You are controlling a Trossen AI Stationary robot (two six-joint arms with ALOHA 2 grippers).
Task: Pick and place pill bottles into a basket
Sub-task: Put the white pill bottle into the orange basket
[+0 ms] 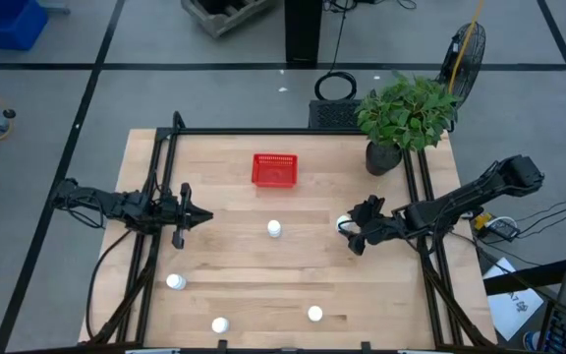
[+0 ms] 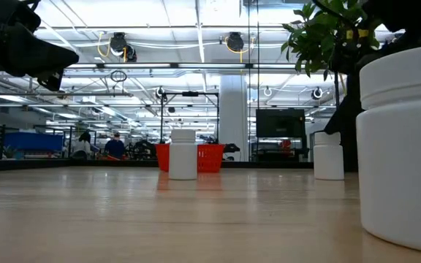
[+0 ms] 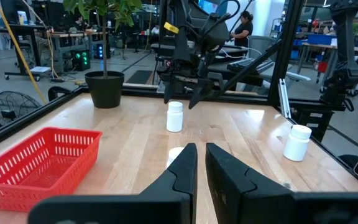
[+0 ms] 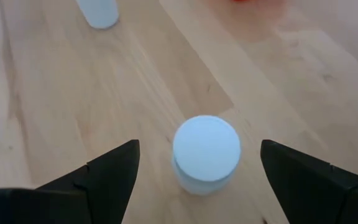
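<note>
High view looks straight down on the whole surface. Low view sits at surface level, facing the room. Left wrist view faces 3 o'clock; right wrist view hangs close above one bottle. All share the basket area.

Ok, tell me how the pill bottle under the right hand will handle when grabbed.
The pill bottle looks rigid, so it probably won't deform. Its smooth round wall may slip between the open right hand's fingers. Standing upright, it could tip and roll if nudged.

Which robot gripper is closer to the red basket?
Left, though only slightly. The left gripper waits shut, out to one side of the red basket. The right gripper is open around a pill bottle on the other side.
</note>
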